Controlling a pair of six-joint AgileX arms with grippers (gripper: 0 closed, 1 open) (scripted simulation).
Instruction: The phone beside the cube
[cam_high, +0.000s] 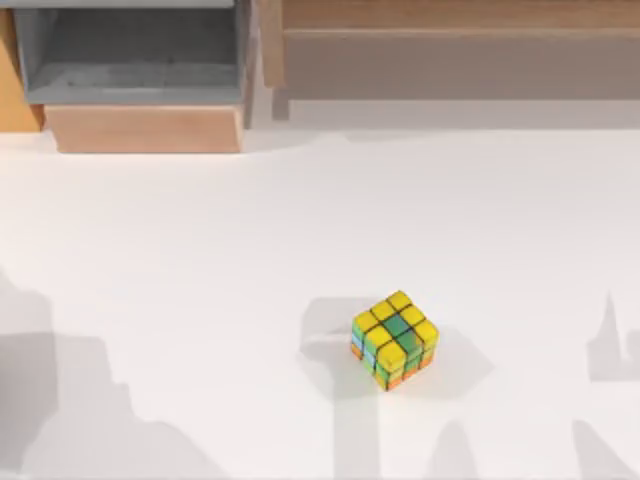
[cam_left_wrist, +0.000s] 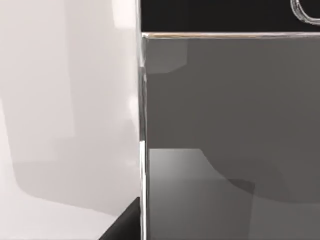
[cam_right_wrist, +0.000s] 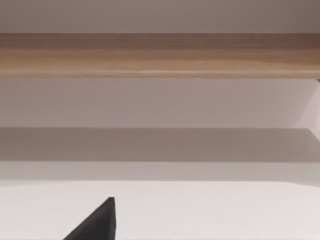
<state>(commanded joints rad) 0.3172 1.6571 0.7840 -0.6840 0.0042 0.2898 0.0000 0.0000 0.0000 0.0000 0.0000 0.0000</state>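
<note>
The cube, mostly yellow with green, orange and blue squares, sits on the white table right of centre, toward the front. The phone is very close in the left wrist view: grey face, silver rim, black end strip with part of a round button. My left gripper's dark fingertip pokes in beside the phone's rim. Whether the fingers clamp the phone is hidden. In the right wrist view, my right gripper's dark fingertip hangs over bare table.
A wooden cabinet with an open grey drawer stands at the back left. A long wooden shelf runs along the back right, and its board faces the right wrist camera. Arm shadows fall on the table's front.
</note>
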